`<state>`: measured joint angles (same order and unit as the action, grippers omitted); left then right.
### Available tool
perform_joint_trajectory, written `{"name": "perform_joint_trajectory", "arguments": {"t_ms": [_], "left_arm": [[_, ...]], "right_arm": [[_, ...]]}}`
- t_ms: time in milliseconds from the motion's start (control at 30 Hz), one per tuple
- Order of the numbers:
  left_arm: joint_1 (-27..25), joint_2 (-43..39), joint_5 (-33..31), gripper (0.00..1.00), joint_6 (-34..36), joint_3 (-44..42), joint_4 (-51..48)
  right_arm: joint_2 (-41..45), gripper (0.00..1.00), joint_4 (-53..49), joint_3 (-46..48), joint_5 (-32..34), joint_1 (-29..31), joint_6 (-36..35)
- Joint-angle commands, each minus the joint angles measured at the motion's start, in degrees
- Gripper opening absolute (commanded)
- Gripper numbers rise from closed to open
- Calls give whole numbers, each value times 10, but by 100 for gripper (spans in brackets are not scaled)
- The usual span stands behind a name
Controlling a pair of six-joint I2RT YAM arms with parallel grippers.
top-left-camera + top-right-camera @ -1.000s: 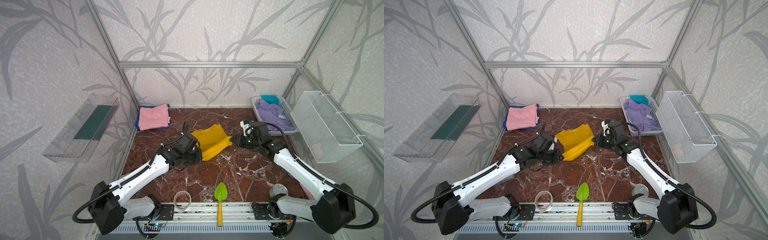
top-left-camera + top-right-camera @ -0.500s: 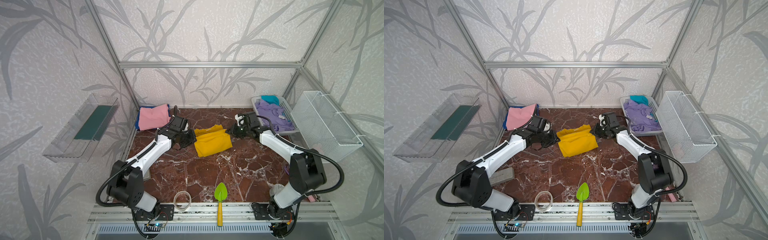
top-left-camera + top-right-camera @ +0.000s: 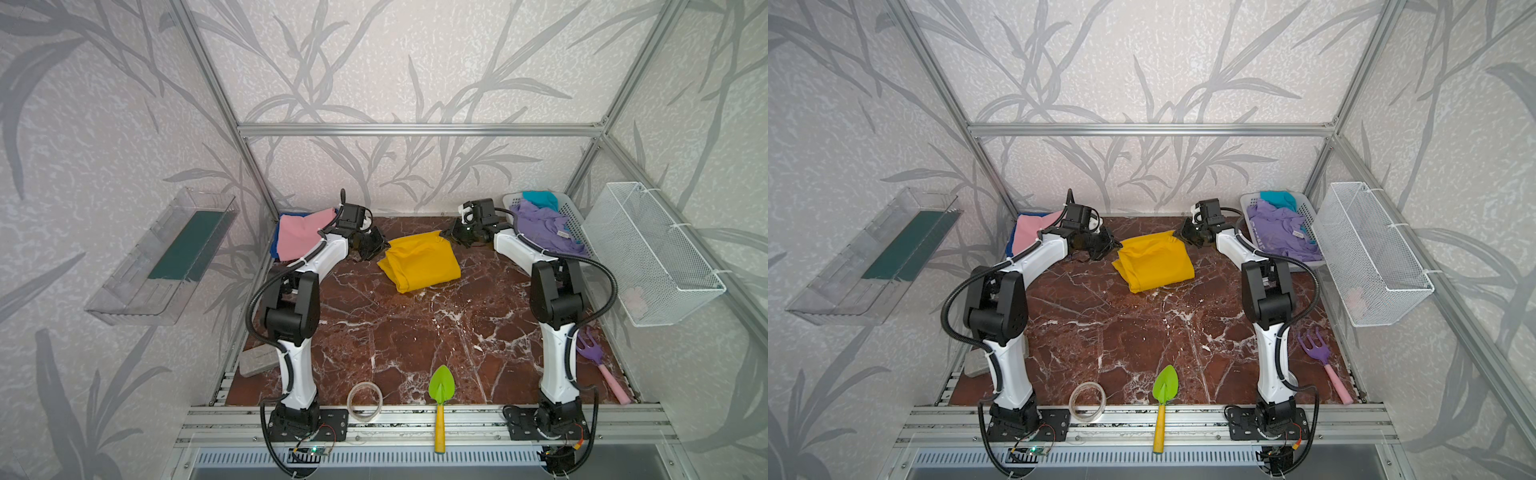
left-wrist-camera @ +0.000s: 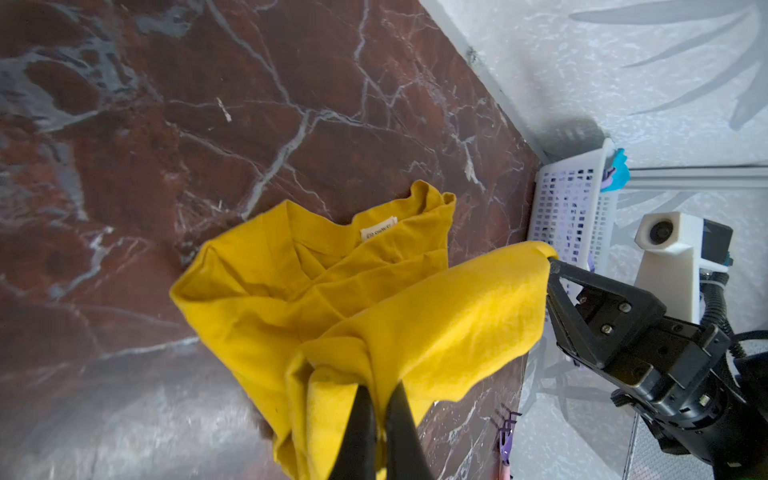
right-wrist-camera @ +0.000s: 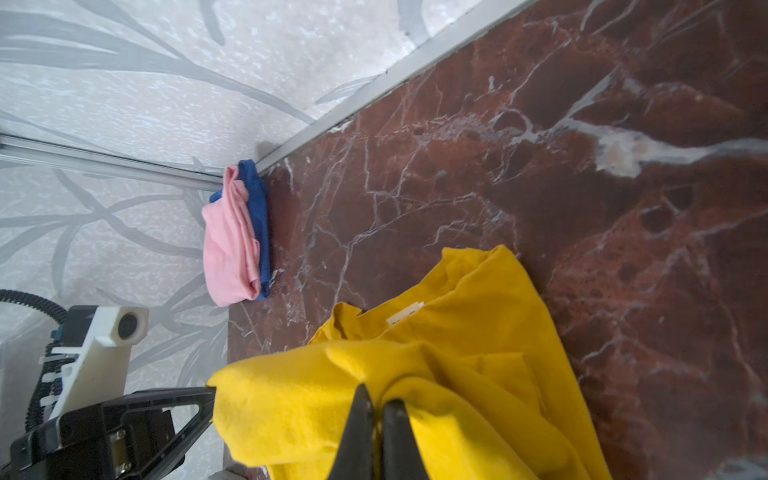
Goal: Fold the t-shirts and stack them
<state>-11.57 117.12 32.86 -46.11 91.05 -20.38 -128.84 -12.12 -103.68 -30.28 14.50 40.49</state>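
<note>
Red-brown marble tabletop [image 3: 395,332], leaf-print walls [image 3: 415,75]; left hand [image 4: 379,392], right hand [image 5: 374,395] pinching yellow t-shirt [image 3: 422,262].

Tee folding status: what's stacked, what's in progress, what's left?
Done: folded pink t-shirt stacked on blue t-shirt in the far-left corner. In hand: mustard-yellow t-shirt, left tool and right tool both shut on its edge, mid-fold. Left: lavender t-shirt and teal t-shirt in the white perforated plastic basket.

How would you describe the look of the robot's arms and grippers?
The left arm and right arm have white links, black joint housings and black corrugated cables. The left gripper and right gripper are black with tapered triangular fingers and white camera mounts.
</note>
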Motion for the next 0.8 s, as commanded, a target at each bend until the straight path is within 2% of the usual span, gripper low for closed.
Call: {"name": "perform_joint_trajectory", "arguments": {"t_ms": [0, 100, 233, 300, 367, 767], "left_arm": [[7, 29, 28, 0, -22, 8, 2], [11, 37, 22, 0, -22, 3, -10], [15, 28, 16, 0, -18, -7, -14], [16, 24, 17, 0, -18, -5, -13], [15, 16, 24, 0, -21, -1, -13], [-10, -147, 13, 0, -49, -75, -7]], "right_arm": [[-46, 6, -36, -43, -12, -3, -5], [-73, 18, -46, -64, -11, -3, -6], [-93, 20, -51, -82, -9, 0, -9], [-95, 7, -39, -83, -13, 3, -4], [-88, 0, -24, -78, -11, 5, 1], [34, 0, 54, 34, 16, 4, 20]]}}
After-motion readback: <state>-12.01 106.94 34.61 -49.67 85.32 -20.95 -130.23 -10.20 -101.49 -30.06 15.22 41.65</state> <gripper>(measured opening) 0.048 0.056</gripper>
